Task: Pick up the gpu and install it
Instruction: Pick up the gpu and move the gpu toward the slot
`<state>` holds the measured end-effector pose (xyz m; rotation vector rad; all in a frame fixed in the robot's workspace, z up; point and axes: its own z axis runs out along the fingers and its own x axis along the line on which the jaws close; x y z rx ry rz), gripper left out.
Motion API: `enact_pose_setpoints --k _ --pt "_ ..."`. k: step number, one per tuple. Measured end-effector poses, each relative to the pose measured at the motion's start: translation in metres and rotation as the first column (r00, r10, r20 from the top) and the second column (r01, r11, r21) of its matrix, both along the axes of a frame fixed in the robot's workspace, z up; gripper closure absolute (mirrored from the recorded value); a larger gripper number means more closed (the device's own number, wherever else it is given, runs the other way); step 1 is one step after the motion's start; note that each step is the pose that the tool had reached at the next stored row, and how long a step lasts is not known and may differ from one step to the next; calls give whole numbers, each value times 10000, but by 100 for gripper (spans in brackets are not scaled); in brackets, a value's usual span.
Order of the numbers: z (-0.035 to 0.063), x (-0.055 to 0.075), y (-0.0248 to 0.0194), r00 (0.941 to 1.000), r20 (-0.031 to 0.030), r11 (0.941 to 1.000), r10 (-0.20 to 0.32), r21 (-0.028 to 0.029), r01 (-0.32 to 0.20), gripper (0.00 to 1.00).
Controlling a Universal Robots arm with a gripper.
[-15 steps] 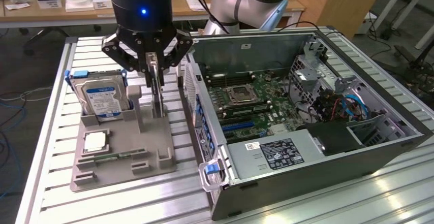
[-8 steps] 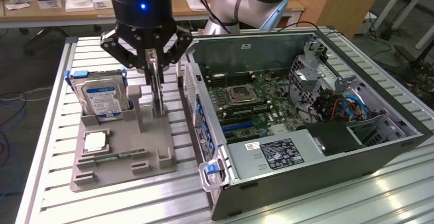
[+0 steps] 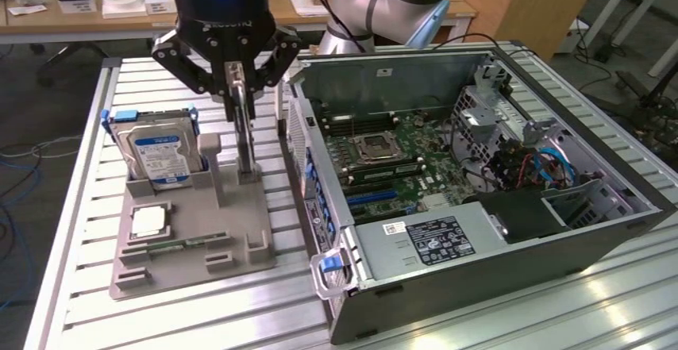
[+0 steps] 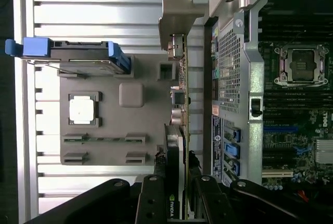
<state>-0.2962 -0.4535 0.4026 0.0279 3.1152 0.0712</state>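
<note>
The drive [image 3: 161, 155] stands on the holder's [image 3: 180, 269] exterior-view left, the gpu [image 3: 247, 144] upright at its right; the case [image 3: 509, 264] lies just right of the holder.

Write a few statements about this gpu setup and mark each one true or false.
1. The gripper is clamped on the gpu, which stands on edge. True.
2. The gpu is seated in the motherboard. False: it is outside the computer case, over the grey fixture.
3. The hard drive stands upright in the grey fixture. True.
4. The computer case is closed up. False: its side is open and the motherboard is in plain sight.
</note>
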Motion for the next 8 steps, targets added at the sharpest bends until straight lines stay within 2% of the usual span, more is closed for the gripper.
enact_pose_setpoints --k 8 --pt "29 0 2 10000 -1 10000 0 -29 0 73"
